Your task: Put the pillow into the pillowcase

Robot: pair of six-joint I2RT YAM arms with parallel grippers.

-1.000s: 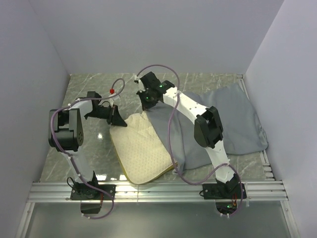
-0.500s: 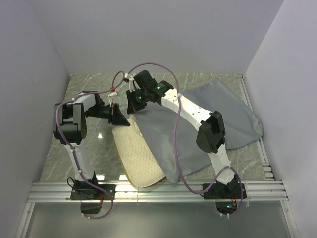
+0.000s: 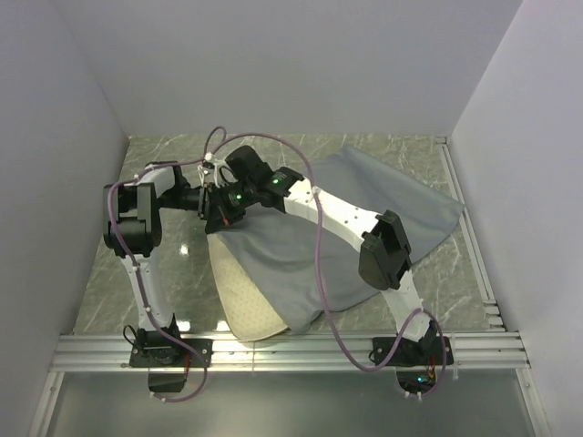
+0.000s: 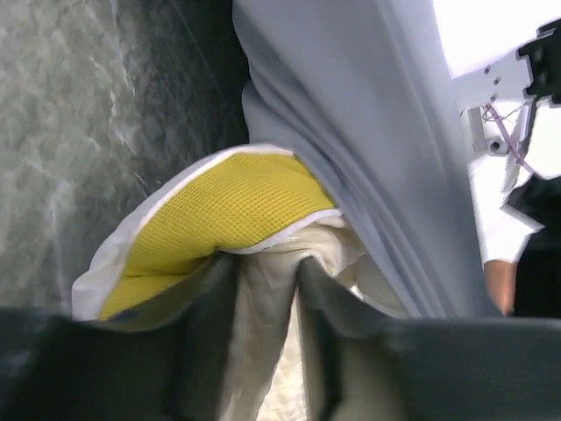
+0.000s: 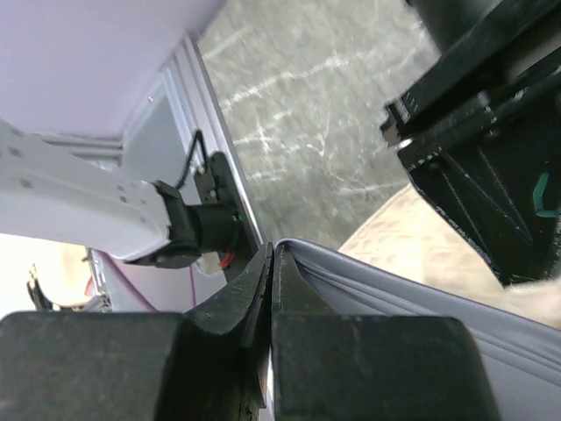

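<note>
The cream dotted pillow [image 3: 244,305] lies at mid-left, its near end bare. The blue-grey pillowcase [image 3: 364,205] covers most of it and spreads to the right. My left gripper [image 3: 213,208] is opening at the pillow's far corner; the left wrist view shows cream fabric [image 4: 263,307] between the fingers, the yellow-green band [image 4: 228,206] beyond and the pillowcase [image 4: 351,132] draped over it. My right gripper [image 3: 228,211] sits right beside the left one, shut on the pillowcase's edge [image 5: 351,272], with the pillow [image 5: 421,232] below.
The marble tabletop [image 3: 173,273] is walled on three sides. A metal rail [image 3: 291,350] runs along the near edge, with both arm bases on it. Purple cables [image 3: 321,273] hang over the pillowcase. The left gripper's black body [image 5: 491,167] fills the right wrist view's right side.
My right gripper has pulled the pillowcase edge leftward over the pillow, from mid-table to the pillow's far-left corner. More pillow is covered. The left gripper is opening at its corner, shifted slightly.
</note>
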